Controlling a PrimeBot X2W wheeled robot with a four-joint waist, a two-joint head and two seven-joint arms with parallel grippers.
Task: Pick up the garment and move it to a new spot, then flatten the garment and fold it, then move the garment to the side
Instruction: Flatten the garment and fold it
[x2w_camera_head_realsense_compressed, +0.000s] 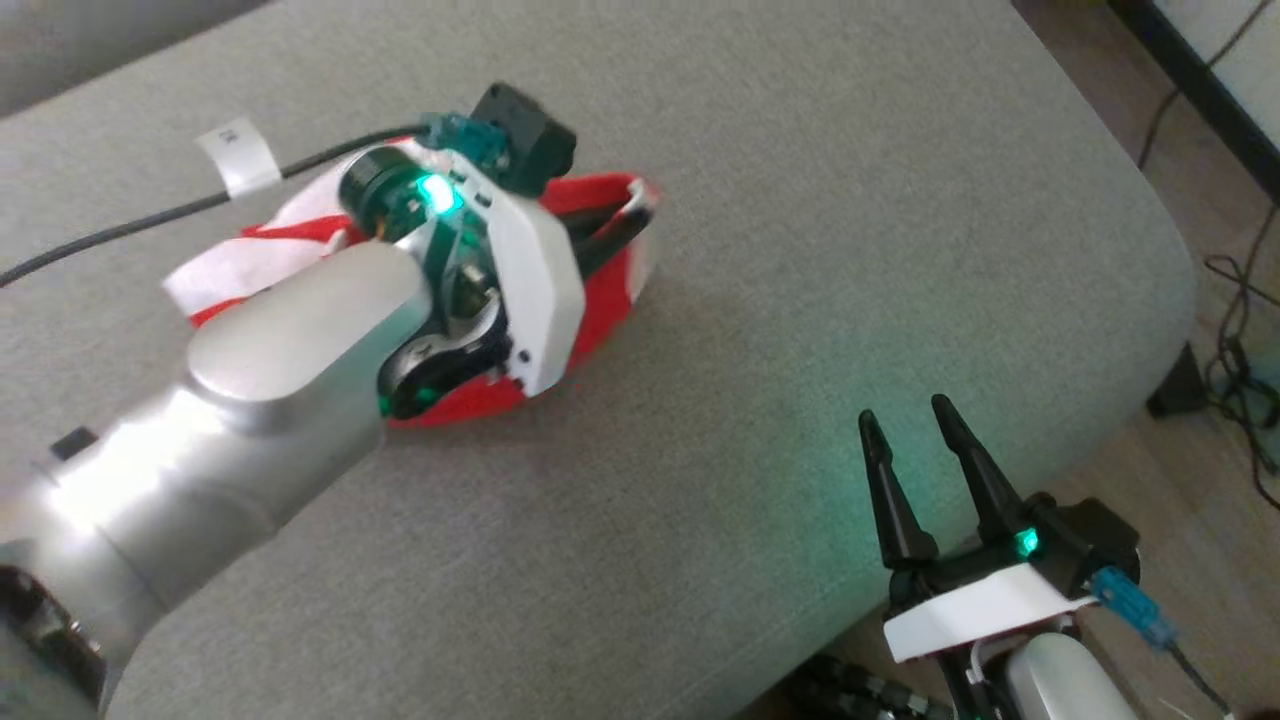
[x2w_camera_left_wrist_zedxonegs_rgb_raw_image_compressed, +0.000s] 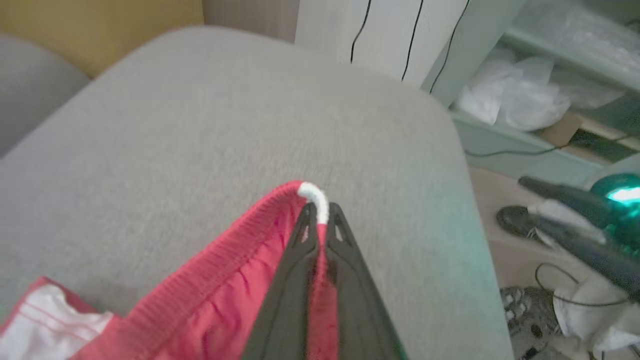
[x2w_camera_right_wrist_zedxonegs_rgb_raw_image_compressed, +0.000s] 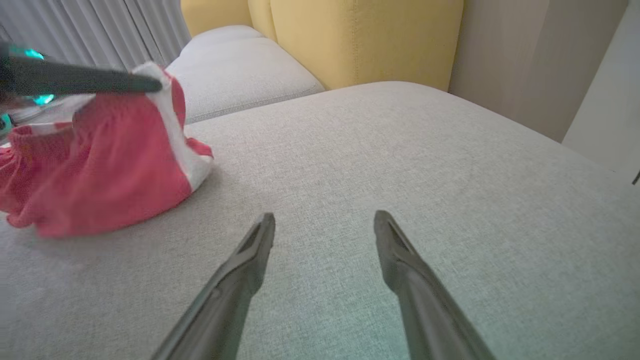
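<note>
Writing on the white paper tag (x2w_camera_head_realsense_compressed: 238, 152) wrapped round the black cable (x2w_camera_head_realsense_compressed: 120, 232) is too small to read, and no other lettering can be made out.

The left gripper (x2w_camera_left_wrist_zedxonegs_rgb_raw_image_compressed: 320, 210) is clamped shut, its two dark fingers pressed together on the red and white fabric garment (x2w_camera_left_wrist_zedxonegs_rgb_raw_image_compressed: 220, 280). They pinch the ribbed red waistband just where a white trim curls over the fingertips. In the head view the silver left forearm and wrist lie over the garment (x2w_camera_head_realsense_compressed: 600, 310), which sits bunched on the left part of the grey fabric cushion (x2w_camera_head_realsense_compressed: 800, 250). From the right wrist view the cloth (x2w_camera_right_wrist_zedxonegs_rgb_raw_image_compressed: 110, 165) hangs down from the pinched edge, with its lower folds resting on the cushion.

The right gripper (x2w_camera_head_realsense_compressed: 908, 415) is spread moderately wide and holds nothing. It is poised over bare cushion near the front edge, well apart from the garment, which lies off to its left. Its fingers (x2w_camera_right_wrist_zedxonegs_rgb_raw_image_compressed: 240, 280) point across the cushion toward a yellow upholstered backrest (x2w_camera_right_wrist_zedxonegs_rgb_raw_image_compressed: 360, 40).
</note>
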